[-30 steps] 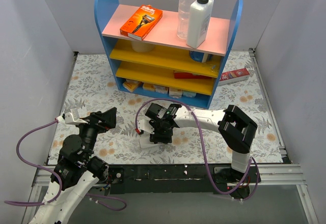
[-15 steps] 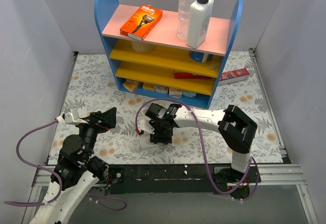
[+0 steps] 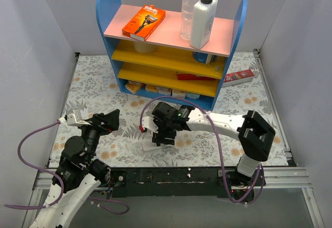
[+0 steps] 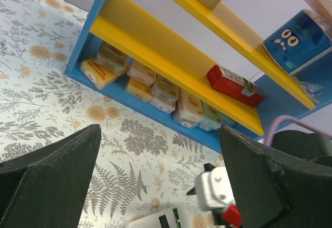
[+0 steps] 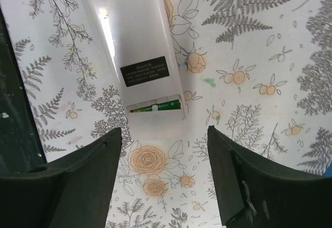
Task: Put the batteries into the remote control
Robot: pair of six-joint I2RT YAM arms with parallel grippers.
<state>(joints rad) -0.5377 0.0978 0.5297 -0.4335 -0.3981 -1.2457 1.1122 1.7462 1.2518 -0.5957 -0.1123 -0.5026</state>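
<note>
On the left, the left tool (image 3: 106, 120) hangs above the flowered worktop (image 3: 124, 145). Its jaws are spread wide, with nothing between them, and it stands well apart from the task's things.

Toward the middle, the remote control (image 5: 137, 41) lies flat on the worktop with its plain white back up. A small dark label (image 5: 144, 71) is on the back. Just below the label the compartment (image 5: 155, 109) is open, and one green battery (image 5: 158, 106) lies across it. Whether a second cell sits beside it is hard to tell, because the edge of the compartment hides that part.

The right tool (image 5: 163, 132) hovers directly over this end of the remote control, released. Its two fingers (image 5: 78, 181) stand apart on both sides and touch nothing.

The remote control looks light, stiff and smooth, so it will probably slide on the worktop if pushed from one side only. The best hold seems to be across its long edges near the middle, away from the open compartment. The battery is small, round and slippery and may roll, so it should be pinched across its body, not at the ends.
</note>
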